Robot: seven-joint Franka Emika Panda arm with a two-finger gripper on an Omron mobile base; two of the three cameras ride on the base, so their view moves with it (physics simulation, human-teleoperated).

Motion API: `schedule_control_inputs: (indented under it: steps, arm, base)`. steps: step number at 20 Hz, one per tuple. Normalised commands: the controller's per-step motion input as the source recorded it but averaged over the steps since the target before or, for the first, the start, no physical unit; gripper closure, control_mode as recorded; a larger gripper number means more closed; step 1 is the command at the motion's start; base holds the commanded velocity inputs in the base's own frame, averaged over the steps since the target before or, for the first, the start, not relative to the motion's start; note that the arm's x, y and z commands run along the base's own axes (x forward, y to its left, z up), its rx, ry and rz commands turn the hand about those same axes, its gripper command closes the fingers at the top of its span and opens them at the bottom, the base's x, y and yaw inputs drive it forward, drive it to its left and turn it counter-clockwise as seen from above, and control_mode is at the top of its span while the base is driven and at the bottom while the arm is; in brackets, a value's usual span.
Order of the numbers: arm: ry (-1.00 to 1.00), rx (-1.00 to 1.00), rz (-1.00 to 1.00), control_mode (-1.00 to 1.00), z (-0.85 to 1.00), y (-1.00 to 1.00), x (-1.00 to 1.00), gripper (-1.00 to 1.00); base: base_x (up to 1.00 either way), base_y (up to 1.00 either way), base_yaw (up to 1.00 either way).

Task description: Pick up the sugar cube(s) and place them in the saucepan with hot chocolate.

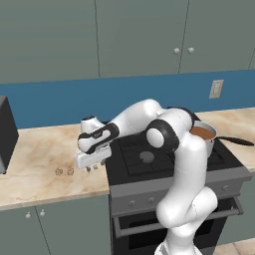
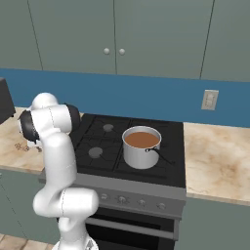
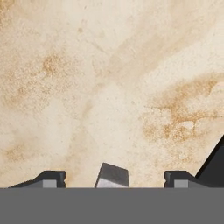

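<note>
Two sugar cubes (image 1: 64, 172) lie side by side on the marble counter (image 1: 35, 164), left of the stove. Gripper (image 1: 94, 168) hangs just right of them, low over the counter beside the stove's edge, fingers (image 3: 51, 178) spread apart; a grey cube (image 3: 112, 176) shows between the tips, untouched on either side. Black stove (image 1: 149, 154) at centre. Saucepan (image 2: 141, 147), brown liquid inside, sits on the stove's right side, handle pointing right.
</note>
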Motion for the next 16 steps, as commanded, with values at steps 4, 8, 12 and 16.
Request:
schedule_control_inputs:
  steps: [4, 8, 12, 16]
  arm:
    - [0.0, 0.0, 0.0, -1.0, -0.02, 0.0, 0.0, 1.0]
    - [0.0, 0.0, 0.0, -1.0, -0.01, 0.0, -0.01, 1.0]
    - [0.0, 0.0, -0.02, -1.0, 0.0, -0.02, -0.2, 1.0]
    - [-0.09, 0.0, -0.08, -1.0, 0.42, -0.02, -0.48, 1.0]
  base:
    - [0.0, 0.0, 0.0]
    - [0.0, 0.0, 0.0]
    - [0.0, 0.0, 0.0]
    - [0.0, 0.0, 0.0]
